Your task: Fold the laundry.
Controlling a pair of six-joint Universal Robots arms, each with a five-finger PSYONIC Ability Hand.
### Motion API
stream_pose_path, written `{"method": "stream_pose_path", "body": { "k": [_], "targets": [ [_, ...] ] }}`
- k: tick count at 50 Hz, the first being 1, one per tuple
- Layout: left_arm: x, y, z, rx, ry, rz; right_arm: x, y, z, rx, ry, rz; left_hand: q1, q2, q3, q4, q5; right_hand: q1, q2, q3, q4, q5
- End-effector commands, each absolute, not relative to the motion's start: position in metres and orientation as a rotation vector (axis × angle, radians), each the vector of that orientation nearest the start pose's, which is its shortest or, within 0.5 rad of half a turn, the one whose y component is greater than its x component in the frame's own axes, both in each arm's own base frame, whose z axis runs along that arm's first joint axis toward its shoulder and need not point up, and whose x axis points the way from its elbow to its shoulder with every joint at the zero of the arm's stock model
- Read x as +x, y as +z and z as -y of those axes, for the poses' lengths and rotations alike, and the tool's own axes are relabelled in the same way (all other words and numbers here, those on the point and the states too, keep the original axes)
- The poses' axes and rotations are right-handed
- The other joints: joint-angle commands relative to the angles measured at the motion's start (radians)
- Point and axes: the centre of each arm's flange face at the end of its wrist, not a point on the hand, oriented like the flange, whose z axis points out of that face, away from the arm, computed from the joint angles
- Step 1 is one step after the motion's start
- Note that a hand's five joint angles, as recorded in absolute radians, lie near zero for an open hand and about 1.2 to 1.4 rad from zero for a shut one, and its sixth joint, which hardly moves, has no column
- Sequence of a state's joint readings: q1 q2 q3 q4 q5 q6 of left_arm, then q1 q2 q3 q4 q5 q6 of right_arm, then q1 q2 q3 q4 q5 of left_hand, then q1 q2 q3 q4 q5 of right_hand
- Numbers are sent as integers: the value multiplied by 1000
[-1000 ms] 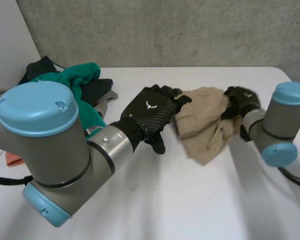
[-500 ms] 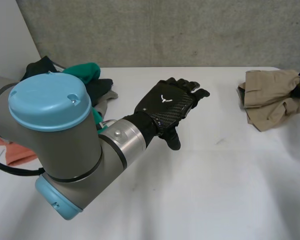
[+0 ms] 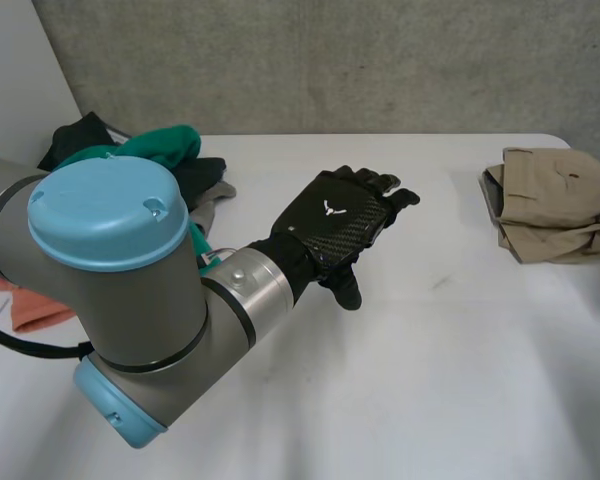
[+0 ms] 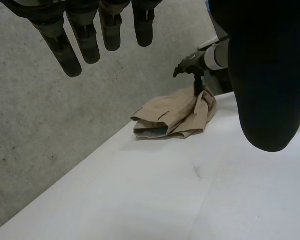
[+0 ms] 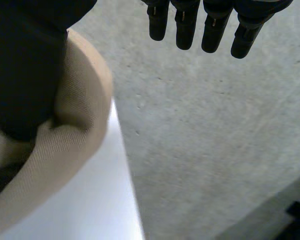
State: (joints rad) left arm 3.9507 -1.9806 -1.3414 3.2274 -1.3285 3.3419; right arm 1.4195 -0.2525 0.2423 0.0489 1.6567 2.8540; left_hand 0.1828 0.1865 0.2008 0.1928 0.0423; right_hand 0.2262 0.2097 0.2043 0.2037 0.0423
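Lying folded at the right edge of the table (image 3: 380,380), the tan trousers (image 3: 550,200) have their long side across it. They are well apart from the left hand (image 3: 338,222), which hovers mid-table with straight fingers, holding nothing. The right hand (image 5: 25,65) is nearer: its fingers are straight and clear of the cloth, and its thumb seemingly rests on it. The unfolded pile (image 3: 155,160) sits beside the left arm (image 3: 110,260). Half a second ago the trousers hung bunched from the right hand; now they lie settled.

I see a white table (image 3: 430,380) butting up against a rough grey concrete wall (image 3: 330,60), with a plain white panel (image 3: 15,70) at the far left corner.
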Motion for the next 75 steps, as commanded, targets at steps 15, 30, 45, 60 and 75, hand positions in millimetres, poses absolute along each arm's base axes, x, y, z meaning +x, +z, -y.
{"method": "stream_pose_path", "body": {
  "k": [15,30,45,60,75],
  "targets": [
    [-367,273,182,-1040,1777,1621,52,242,482,-10,-2792,-2329,19,15,1,9,-15,-52,-35,-30,-29,-42],
    [-239,261,344,-894,2363,2141,221,237,310,-1077,-2114,-1761,16,12,-2,6,-18,-52,-35,-30,-29,-42],
    [-188,143,416,-1458,2215,2293,232,182,249,-1375,-1801,-1957,361,358,343,351,327,-52,-35,-30,-29,-42],
    [-255,242,352,-940,2328,1836,211,190,264,-1278,-1875,-2072,1213,1210,1195,1203,1179,-52,-35,-30,-29,-42],
    [-388,196,197,-1048,1760,1724,184,217,289,-966,-2029,-2204,782,778,764,772,748,-52,-35,-30,-29,-42]
  ]
}}
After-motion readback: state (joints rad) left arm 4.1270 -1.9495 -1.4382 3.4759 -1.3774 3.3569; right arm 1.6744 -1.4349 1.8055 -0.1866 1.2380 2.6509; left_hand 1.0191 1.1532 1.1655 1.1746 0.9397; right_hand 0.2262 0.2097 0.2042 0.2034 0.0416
